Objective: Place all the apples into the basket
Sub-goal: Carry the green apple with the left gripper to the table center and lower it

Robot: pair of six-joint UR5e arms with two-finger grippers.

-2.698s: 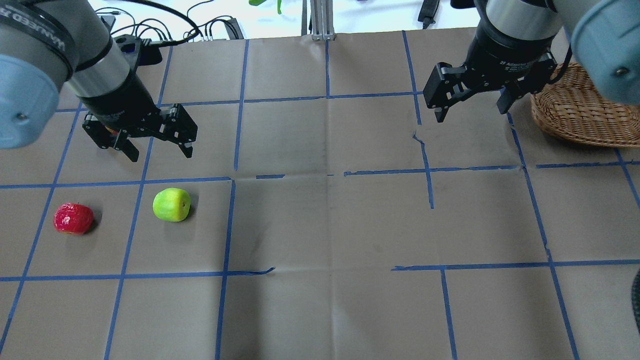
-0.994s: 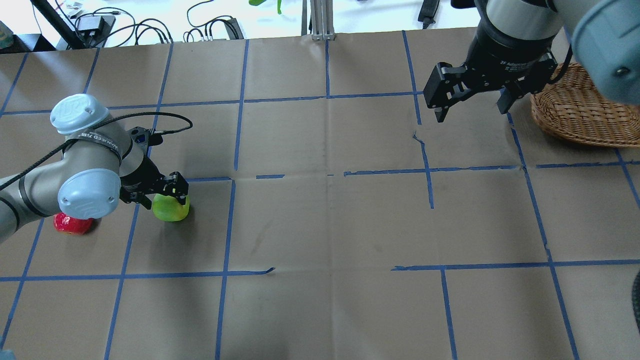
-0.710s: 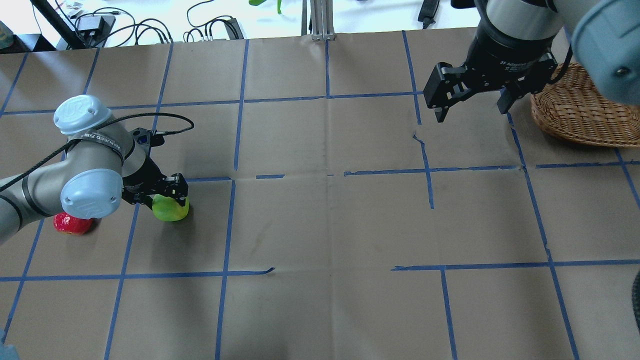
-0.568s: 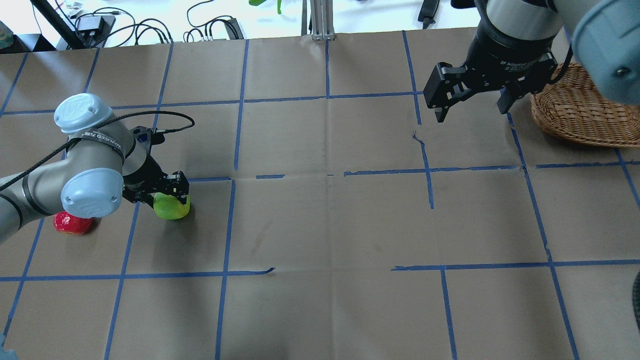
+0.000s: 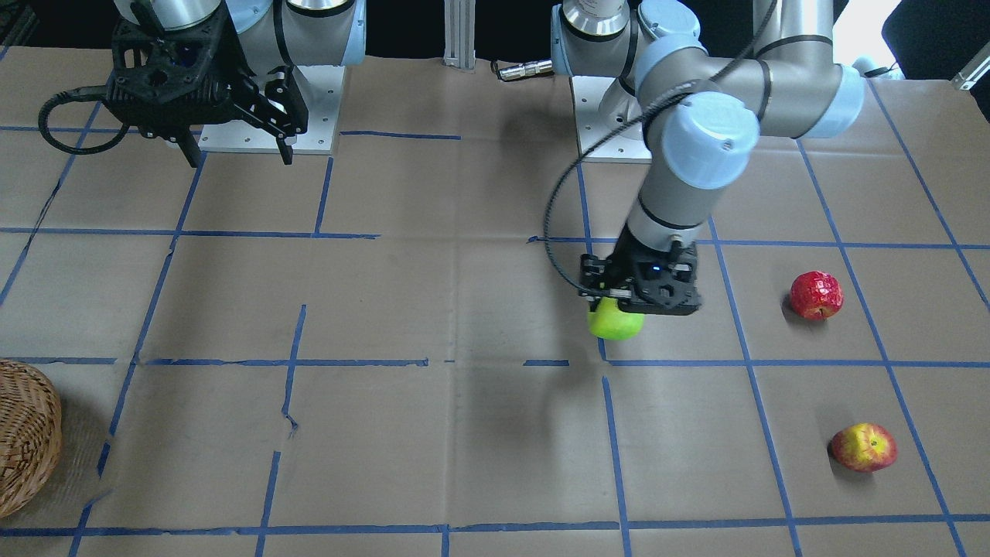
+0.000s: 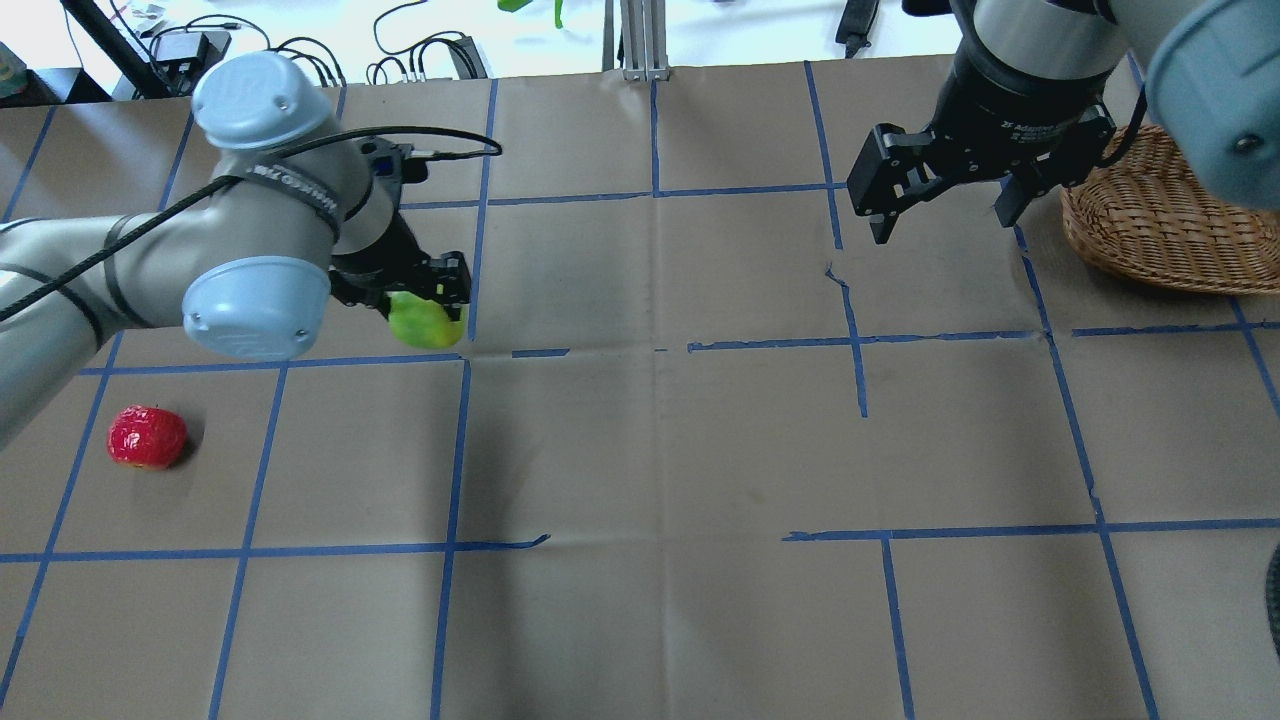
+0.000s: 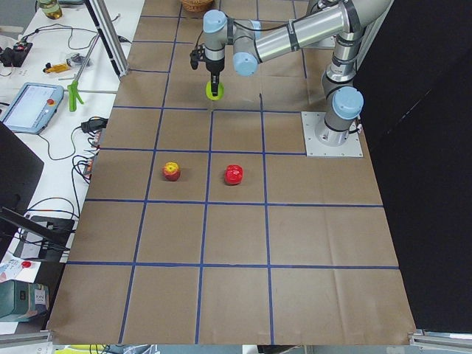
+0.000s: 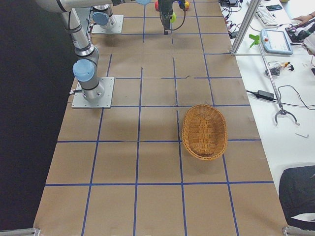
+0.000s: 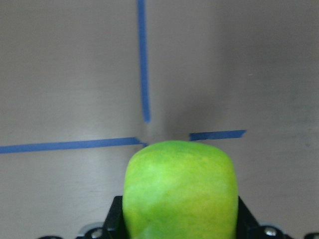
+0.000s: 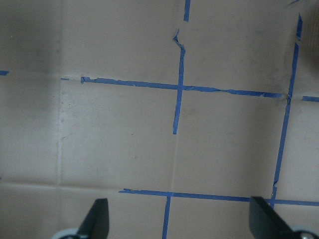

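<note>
My left gripper (image 6: 420, 305) is shut on the bright green apple (image 6: 424, 322) and holds it above the table; the apple also shows in the front view (image 5: 615, 321) and fills the left wrist view (image 9: 180, 191). The wrinkled red apple (image 6: 147, 437) lies on the table at the left; it also shows in the front view (image 5: 815, 295). The red-and-yellow apple (image 5: 864, 447) lies nearer the operators' side. The wicker basket (image 6: 1160, 220) stands at the far right, empty in the right side view (image 8: 204, 131). My right gripper (image 6: 938, 212) is open and empty beside the basket.
Brown paper with blue tape grid lines (image 6: 655, 345) covers the table. Cables (image 6: 420, 50) and a metal post (image 6: 640, 40) lie beyond the far edge. The arms' base plates (image 5: 271, 108) sit at the robot's side.
My left gripper closed on the green apple, lifted it off the table and carried it up and to the right. The red apple is now uncovered. The right arm has not moved.
</note>
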